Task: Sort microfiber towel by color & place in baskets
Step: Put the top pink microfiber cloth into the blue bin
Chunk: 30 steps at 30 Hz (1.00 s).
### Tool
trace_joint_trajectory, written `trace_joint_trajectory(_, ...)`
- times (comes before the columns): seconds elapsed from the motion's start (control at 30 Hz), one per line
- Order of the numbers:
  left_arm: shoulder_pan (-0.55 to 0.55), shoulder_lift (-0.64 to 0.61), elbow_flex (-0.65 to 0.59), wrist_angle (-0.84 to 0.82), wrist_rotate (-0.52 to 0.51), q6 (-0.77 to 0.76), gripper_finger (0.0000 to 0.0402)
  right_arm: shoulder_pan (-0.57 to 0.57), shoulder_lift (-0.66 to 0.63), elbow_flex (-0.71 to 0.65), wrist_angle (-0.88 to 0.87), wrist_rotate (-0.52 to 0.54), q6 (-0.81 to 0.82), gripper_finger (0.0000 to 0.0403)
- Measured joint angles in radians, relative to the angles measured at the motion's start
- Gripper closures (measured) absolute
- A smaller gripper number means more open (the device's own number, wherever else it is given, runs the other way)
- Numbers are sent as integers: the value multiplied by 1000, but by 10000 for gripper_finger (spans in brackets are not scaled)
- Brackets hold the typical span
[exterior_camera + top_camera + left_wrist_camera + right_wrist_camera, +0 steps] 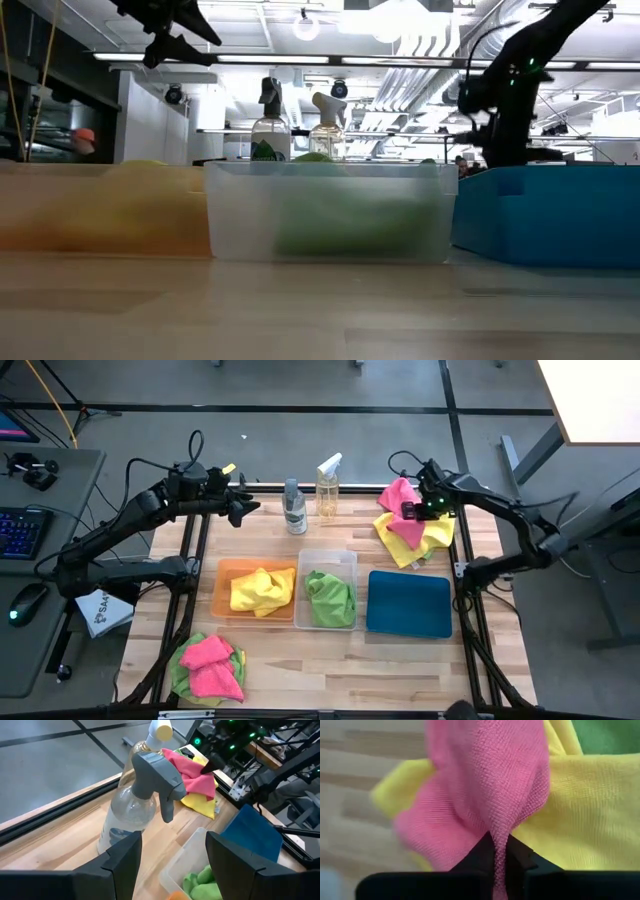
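A pile of towels lies at the table's far right: a pink towel [398, 495] on yellow ones [410, 538], with a bit of green under them [605, 735]. My right gripper [412, 510] is over this pile, shut on the pink towel [485, 790]. My left gripper [245, 510] is open and empty in the air at the far left, beside the grey-capped spray bottle [135, 800]. The orange basket [224, 572] holds a yellow towel [262, 590], the clear basket [345, 560] a green towel [330, 600], and the blue basket [410, 603] shows none. A pink towel on green ones [210, 665] lies at the near left. My right gripper pinches a raised fold of the pink towel [497, 827] between its two fingertips, coming from above. The cloth is drawn up into a ridge at the fingers. The rest of the towel spreads over the yellow towels below.
Two spray bottles [294, 507] [327, 485] stand at the far edge between the arms. The three baskets sit in a row at mid-table. Bare wood lies in front of the baskets at the near right.
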Motion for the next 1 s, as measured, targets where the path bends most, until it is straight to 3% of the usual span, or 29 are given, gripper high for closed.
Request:
trace_joint_trajectory(0.17,0,1,0,50,0,-26,193,64,-166,133,-132,-27,-43,398)
trace_joint_trajectory(0.3,0,2,0,113,-6,-26,193,159,-311,252,-145,-171,-25,400)
trace_joint_trajectory(0.4,0,10,0,154,-8,-33,193,278,-399,294,-122,-305,45,401)
trace_joint_trajectory(0.5,0,17,0,171,-8,-49,193,438,-473,295,-113,-362,155,401)
trace_joint_trajectory(0.77,0,38,0,170,-8,-52,193,909,-519,294,-139,-259,427,402)
trace_joint_trajectory(1.0,0,53,0,169,-9,-52,193,1115,-434,293,-309,-178,554,402)
